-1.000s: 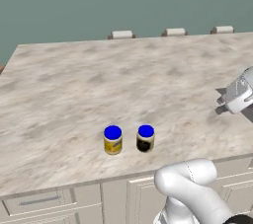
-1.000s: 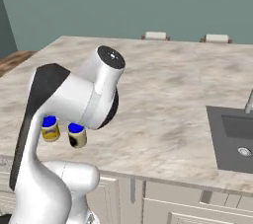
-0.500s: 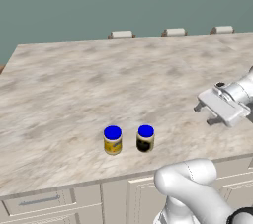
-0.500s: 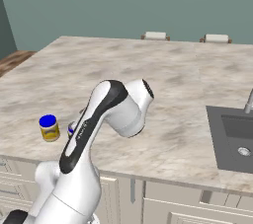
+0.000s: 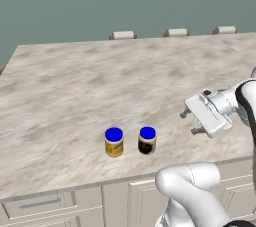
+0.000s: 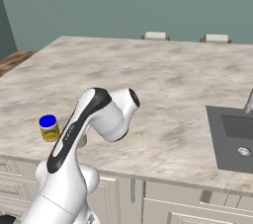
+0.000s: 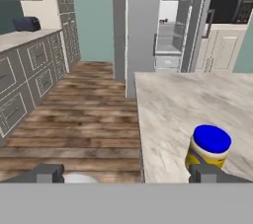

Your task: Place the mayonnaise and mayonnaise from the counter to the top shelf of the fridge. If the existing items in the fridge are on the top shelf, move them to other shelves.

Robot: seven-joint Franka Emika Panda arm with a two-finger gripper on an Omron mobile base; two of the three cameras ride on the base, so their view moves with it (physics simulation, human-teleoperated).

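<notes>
Right now the gripper (image 5: 192, 122) is hovering low over the counter (image 5: 75, 91) with its jaws spread wide and nothing between them, off to the right of the two mayonnaise jars (image 5: 114, 141) (image 5: 147, 140). Both jars are standing upright just beside each other near the counter's front edge. Beyond the counter's end in the hand view, the fridge (image 7: 165, 25) is standing open.

gripper (image 5: 192, 122) now nearer the jars (image 5: 114, 141)

Two blue-lidded mayonnaise jars (image 5: 114, 142) (image 5: 147, 140) upright on counter (image 5: 75, 91).
</notes>
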